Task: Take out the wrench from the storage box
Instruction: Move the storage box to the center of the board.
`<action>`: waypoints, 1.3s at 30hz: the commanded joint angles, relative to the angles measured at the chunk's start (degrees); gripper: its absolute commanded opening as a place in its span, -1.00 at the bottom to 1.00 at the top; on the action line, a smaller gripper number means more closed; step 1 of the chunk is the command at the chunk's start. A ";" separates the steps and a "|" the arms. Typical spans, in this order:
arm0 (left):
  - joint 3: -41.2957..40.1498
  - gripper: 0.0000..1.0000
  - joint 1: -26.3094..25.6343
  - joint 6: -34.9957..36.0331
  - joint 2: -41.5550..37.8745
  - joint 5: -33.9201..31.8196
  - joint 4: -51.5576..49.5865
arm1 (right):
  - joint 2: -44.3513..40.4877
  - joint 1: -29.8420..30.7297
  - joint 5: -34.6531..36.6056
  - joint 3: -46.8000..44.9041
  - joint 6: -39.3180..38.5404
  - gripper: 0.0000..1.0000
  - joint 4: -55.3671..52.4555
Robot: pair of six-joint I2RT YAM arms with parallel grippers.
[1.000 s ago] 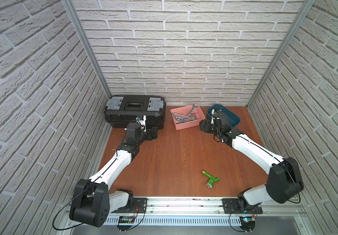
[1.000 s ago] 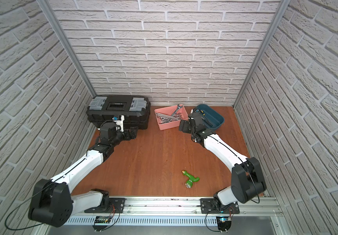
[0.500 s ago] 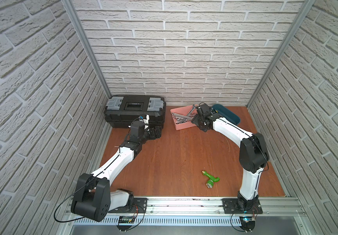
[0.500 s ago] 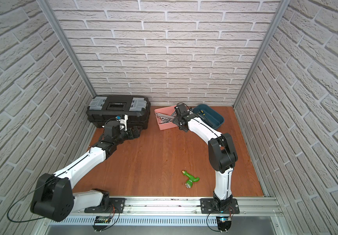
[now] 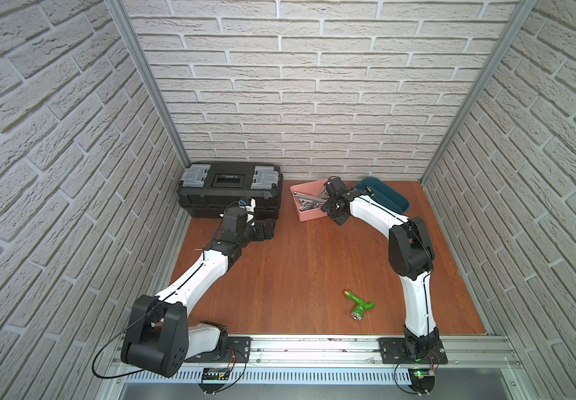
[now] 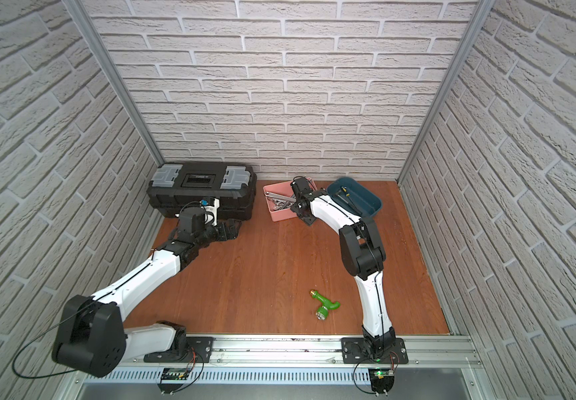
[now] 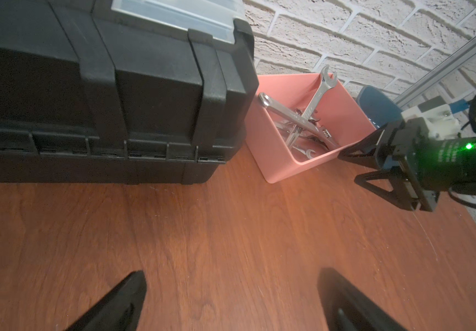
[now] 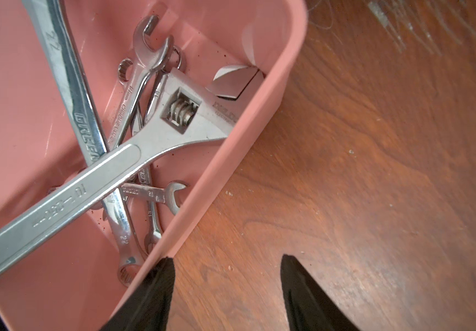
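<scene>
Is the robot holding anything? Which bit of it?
No, nothing. The left end effector and right end effector are both open and empty; the wrenches lie in the pink storage box.

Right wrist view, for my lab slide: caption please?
Open right claw at the storage box rim; adjustable wrench lies atop other wrenches inside.

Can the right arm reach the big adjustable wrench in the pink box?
Probably yes: the storage box is lidless, the adjustable wrench lies topmost, and the right gripper is open at the box's rim.
</scene>
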 commanded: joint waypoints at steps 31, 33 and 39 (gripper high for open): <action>2.80 0.97 -0.26 2.62 1.32 0.13 -0.36 | 6.44 0.29 -3.12 17.92 5.84 0.15 -10.70; 2.95 0.96 -0.18 2.73 1.34 0.05 -0.60 | 6.65 0.32 -3.24 18.06 5.97 0.14 -11.45; 3.65 0.97 -0.16 2.81 2.56 0.34 -0.87 | 7.29 0.14 -3.00 19.06 6.06 0.09 -13.15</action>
